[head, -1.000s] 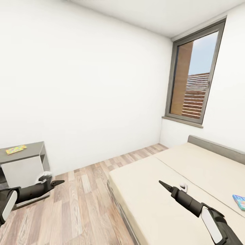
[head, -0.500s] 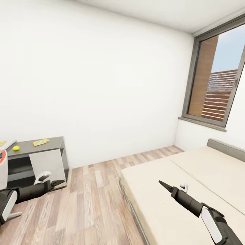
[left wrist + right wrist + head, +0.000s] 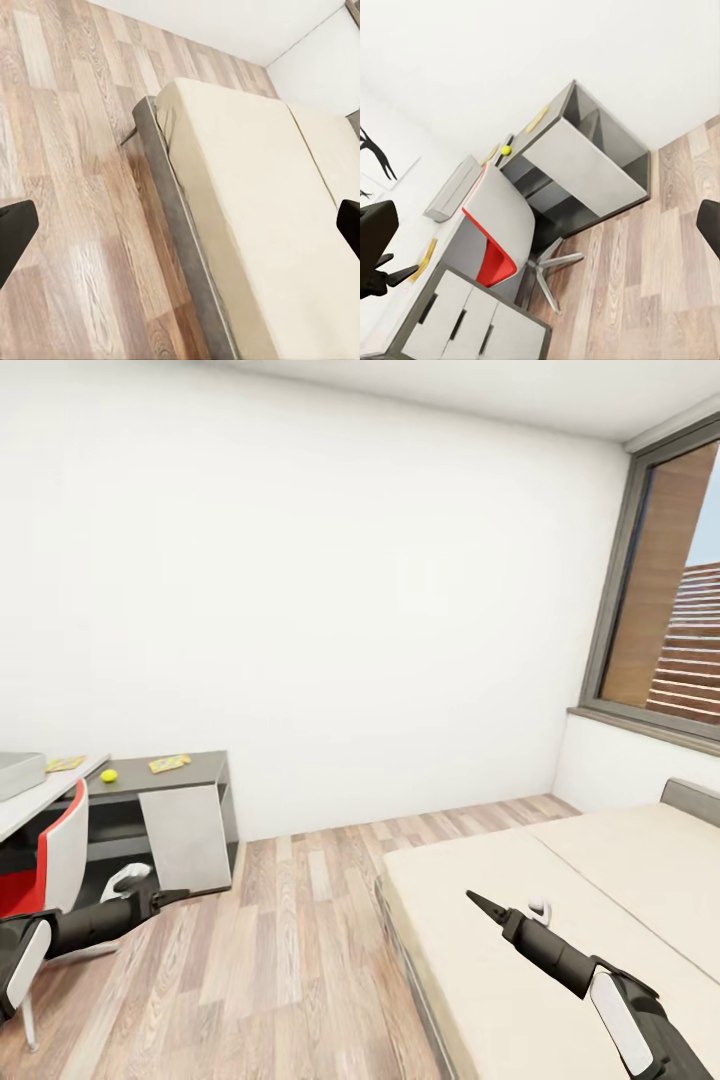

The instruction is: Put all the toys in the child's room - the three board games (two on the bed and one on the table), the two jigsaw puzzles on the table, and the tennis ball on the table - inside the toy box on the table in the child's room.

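Note:
The grey toy box (image 3: 18, 774) (image 3: 453, 187) sits on the light-grey table (image 3: 40, 800) at the far left. On the lower dark-grey section lie the tennis ball (image 3: 108, 775) (image 3: 506, 150) and a yellow jigsaw puzzle (image 3: 170, 763) (image 3: 538, 118). A second puzzle (image 3: 65, 763) lies beside the box. Another yellow slab (image 3: 424, 259) lies past the box; I cannot tell what it is. The bed (image 3: 560, 900) (image 3: 247, 195) is bare where it shows, and its board games are out of view. My left gripper (image 3: 168, 899) (image 3: 180, 225) hangs open over the floor. My right gripper (image 3: 482, 906) (image 3: 540, 225) is open over the bed.
A red-and-white swivel chair (image 3: 52, 865) (image 3: 499, 236) stands in front of the table. White drawers (image 3: 472, 326) sit under the desk top. Wood-plank floor (image 3: 290, 960) runs between table and bed. A window (image 3: 670, 640) is at the right.
The view has swung left: the window and bed slid right, and a blue box on the bed left the picture. The ball, chair and toy box came in. Both arms keep their pose.

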Robot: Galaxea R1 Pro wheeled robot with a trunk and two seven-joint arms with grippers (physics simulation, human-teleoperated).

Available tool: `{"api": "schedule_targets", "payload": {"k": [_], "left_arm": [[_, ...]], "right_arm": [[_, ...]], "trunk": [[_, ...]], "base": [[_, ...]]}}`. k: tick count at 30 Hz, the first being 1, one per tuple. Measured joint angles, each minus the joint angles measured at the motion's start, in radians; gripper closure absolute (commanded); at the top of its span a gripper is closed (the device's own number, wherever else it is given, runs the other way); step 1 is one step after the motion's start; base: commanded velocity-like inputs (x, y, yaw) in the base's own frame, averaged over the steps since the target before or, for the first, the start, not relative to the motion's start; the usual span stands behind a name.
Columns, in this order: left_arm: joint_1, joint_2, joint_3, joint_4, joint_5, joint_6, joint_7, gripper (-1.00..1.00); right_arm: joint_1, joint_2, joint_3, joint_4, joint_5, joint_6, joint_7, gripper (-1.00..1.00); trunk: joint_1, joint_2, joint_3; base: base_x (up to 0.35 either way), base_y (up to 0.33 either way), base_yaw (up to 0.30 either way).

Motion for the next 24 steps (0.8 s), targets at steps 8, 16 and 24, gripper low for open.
{"api": "schedule_targets", "payload": {"k": [8,16,24], "left_arm": [[0.0,0.0,0.0,0.0,0.0,0.0,0.0,-1.0],[0.0,0.002,0.001,0.0,0.0,0.0,-0.001,-1.0],[0.0,0.001,0.001,0.0,0.0,0.0,-0.002,-1.0]], "right_arm": [[0.0,0.0,0.0,0.0,0.0,0.0,0.001,-1.0],[0.0,0.0,0.0,0.0,0.0,0.0,0.001,-1.0],[0.0,0.0,0.0,0.0,0.0,0.0,0.001,-1.0]], "trunk": [[0.0,0.0,0.0],[0.0,0.0,-0.001],[0.0,0.0,0.0]], "base": [[-0.064,-0.019,0.042],[-0.078,-0.003,0.141],[-0.075,0.0,0.03]]}}
